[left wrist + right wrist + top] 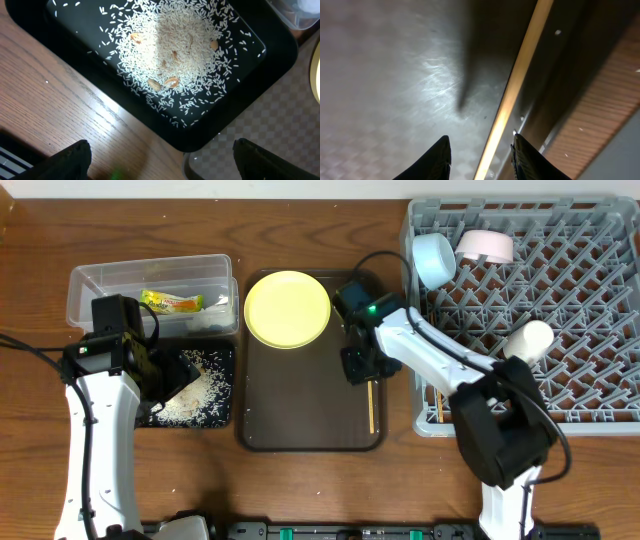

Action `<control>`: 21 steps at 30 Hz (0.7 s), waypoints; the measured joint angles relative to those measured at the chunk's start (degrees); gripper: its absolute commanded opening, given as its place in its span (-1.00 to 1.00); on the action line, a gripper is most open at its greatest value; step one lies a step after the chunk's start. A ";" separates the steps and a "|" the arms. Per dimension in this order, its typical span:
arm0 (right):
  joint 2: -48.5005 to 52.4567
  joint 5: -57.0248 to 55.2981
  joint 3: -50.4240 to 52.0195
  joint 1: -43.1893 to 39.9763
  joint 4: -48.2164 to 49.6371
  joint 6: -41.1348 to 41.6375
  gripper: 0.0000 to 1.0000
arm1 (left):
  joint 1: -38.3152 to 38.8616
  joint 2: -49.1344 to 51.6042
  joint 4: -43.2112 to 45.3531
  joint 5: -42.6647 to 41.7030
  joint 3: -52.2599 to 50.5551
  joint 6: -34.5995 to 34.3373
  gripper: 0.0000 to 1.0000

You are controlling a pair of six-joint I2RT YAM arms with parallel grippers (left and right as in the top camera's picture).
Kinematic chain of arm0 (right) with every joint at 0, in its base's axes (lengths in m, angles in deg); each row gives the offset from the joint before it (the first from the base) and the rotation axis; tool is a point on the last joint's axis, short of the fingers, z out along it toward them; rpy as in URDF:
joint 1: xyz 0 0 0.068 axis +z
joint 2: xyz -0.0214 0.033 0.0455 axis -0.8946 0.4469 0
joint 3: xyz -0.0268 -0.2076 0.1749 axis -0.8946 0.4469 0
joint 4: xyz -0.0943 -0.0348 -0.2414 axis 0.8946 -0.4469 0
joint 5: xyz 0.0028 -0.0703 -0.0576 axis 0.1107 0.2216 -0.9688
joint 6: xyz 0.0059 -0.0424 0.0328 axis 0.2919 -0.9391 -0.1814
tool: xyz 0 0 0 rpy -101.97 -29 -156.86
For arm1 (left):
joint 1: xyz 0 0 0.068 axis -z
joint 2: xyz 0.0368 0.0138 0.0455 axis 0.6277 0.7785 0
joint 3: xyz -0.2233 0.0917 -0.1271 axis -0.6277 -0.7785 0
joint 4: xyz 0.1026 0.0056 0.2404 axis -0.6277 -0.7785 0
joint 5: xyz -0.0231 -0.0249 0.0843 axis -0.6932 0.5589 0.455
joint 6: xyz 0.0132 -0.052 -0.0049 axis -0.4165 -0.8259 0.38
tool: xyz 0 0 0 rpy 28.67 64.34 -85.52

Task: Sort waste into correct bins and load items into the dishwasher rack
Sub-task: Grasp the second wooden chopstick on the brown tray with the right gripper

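**Right pincer (480, 152) astride a chopstick (520, 75)**

Right pincer: fingers apart, one either side of the chopstick (not clamped), which lies on the brown serving tray (300, 400). Left pincer (162, 152): spread wide above the black tray (65, 25) holding rice (175, 45). Wrapper (172, 302) in the clear tub (110, 280).

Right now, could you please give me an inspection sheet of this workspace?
Surface: wooden table.
Job's things: snack wrapper in clear tub; rice in black tray; yellow plate and chopstick on brown serving tray; blue bowl, pink bowl and cup in rack.
Clutter: stray grains on the wood.
End effectors: left end effector open above black tray; right end effector open, straddling the chopstick.
Cables: black cable at table's left edge; cable loop right of the plate.
Surroundings: nothing seen.
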 measured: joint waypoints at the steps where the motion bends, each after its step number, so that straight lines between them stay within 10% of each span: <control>1: 0.83 -0.04 0.00 0.11 -0.02 0.55 -0.25 | 0.00 0.00 0.00 0.02 0.00 0.00 0.86; 13: 2.86 -0.07 -0.26 0.68 -0.50 2.71 -0.95 | 0.00 0.00 0.00 0.00 0.00 0.00 0.86; 21: -0.17 0.72 -1.20 -1.42 -4.28 1.49 -0.98 | 0.00 0.00 0.00 0.02 0.00 0.00 0.86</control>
